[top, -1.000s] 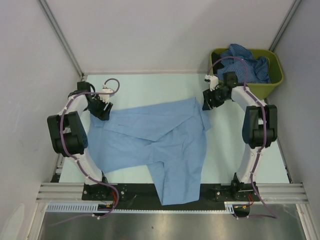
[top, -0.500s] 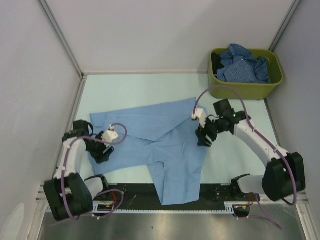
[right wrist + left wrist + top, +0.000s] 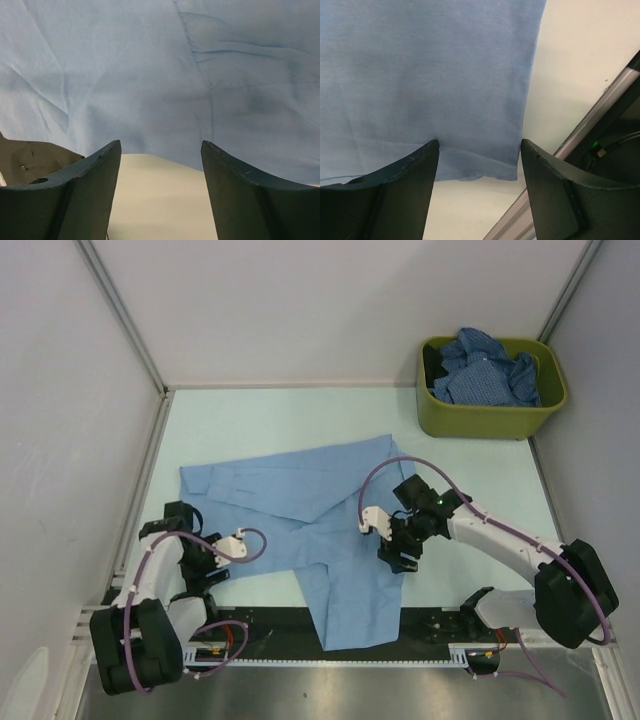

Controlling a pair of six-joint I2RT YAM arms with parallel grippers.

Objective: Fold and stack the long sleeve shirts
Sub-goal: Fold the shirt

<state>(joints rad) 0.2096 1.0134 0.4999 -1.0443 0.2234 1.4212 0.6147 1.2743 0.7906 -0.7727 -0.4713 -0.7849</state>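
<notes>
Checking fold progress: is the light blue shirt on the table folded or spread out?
Spread out. The light blue shirt lies flat across the table, with only one diagonal flap overlapping near its middle.

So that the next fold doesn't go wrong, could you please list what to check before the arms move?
1. Left hand open: ok, jaws apart, nothing between.
2. Right hand open: ok, likewise.
3. Light blue shirt edge ahead of each hand: ok.
4. Shirt wholly on the table: not ok, its tail lies over the near rail.
5. Fingers touching cloth: cannot tell.
6. Other shirts kept in the bin: ok.
</notes>
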